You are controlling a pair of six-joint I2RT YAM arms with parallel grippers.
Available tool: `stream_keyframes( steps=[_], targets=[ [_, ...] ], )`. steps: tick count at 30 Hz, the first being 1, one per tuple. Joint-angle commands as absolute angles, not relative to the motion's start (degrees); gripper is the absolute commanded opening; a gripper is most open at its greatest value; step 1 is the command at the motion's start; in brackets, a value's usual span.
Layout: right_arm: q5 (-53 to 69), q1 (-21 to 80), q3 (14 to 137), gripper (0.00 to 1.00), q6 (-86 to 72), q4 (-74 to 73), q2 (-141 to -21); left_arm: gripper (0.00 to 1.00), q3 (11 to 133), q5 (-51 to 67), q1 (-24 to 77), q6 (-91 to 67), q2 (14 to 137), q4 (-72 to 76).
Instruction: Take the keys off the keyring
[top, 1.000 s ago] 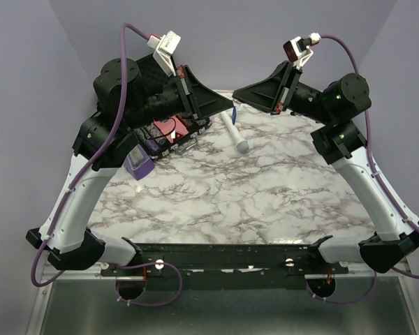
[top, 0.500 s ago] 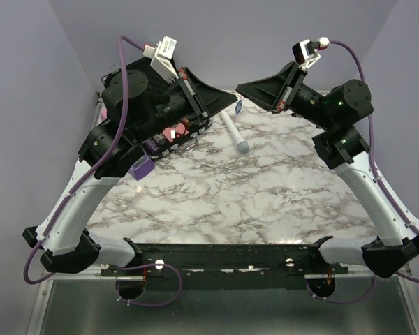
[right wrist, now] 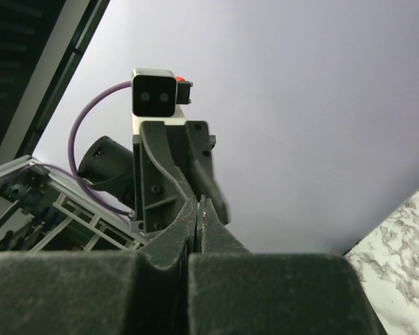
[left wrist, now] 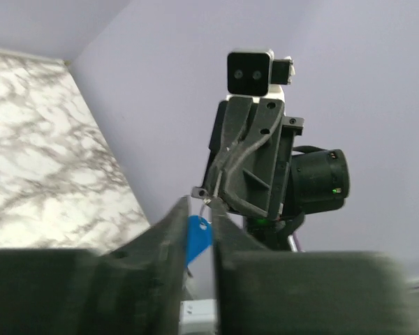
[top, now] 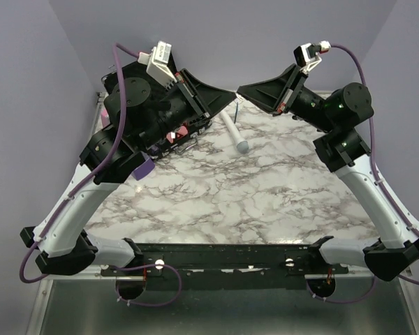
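Blue is what I go by here: the keyring's tag, small and flat, shows in the left wrist view in the narrow gap between the fingers of the left pincer (top: 228, 94). Those fingers stand slightly apart, and I cannot tell whether either pad touches the tag. From the top view both arms are raised over the far edge of the marble counter (top: 265, 188), with their tips almost meeting in the air. The tag hangs as a thin dark-blue sliver just under that meeting point, clear of the counter.

The right pincer (top: 241, 89) is pressed fully together, which my right wrist view shows plainly, with no gap between the fingers. At its tips sits the thin silvery keyring. The blue tag hangs from it.

On the counter below, a white wand (top: 234, 132) lies at a slant near the far edge. A purple metronome (top: 141, 166) stands beside the left arm, well apart from the pincers.
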State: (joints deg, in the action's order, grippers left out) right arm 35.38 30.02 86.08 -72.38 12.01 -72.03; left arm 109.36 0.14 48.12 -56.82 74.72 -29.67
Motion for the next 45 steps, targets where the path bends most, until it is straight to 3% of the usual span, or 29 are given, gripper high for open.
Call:
stream_keyframes(
  steps=[1, 6, 12, 21, 28, 39, 45],
  targets=[
    [35.9, 30.7, 85.2, 0.01, -71.5, 10.5, -70.4, 0.39, 109.0, -4.3, 48.1, -56.1, 72.2, -28.6],
    [36.1, 30.7, 85.3, 0.01, -71.5, 9.9, -70.0, 0.65, 108.6, -5.4, 48.0, -53.1, 70.2, -30.1],
    [37.2, 30.6, 85.8, 0.01, -71.5, 9.9, -70.4, 0.70, 108.5, -1.9, 46.4, -48.7, 68.9, -31.2],
    [43.9, 30.7, 89.0, 0.01, -71.5, 9.4, -72.7, 0.66, 109.9, 29.1, 33.9, -43.1, 70.7, -31.8],
    [48.7, 30.7, 89.6, 0.01, -72.6, 9.3, -74.1, 0.65, 117.1, 47.5, 31.5, -40.2, 77.4, -34.4],
    [48.3, 30.7, 89.4, 0.01, -72.9, 9.1, -73.5, 0.56, 119.2, 56.0, 31.5, -40.8, 80.9, -32.2],
    [48.3, 30.7, 88.9, 0.01, -72.7, 8.9, -73.3, 0.44, 118.6, 55.2, 31.5, -40.6, 80.9, -31.9]
  ],
)
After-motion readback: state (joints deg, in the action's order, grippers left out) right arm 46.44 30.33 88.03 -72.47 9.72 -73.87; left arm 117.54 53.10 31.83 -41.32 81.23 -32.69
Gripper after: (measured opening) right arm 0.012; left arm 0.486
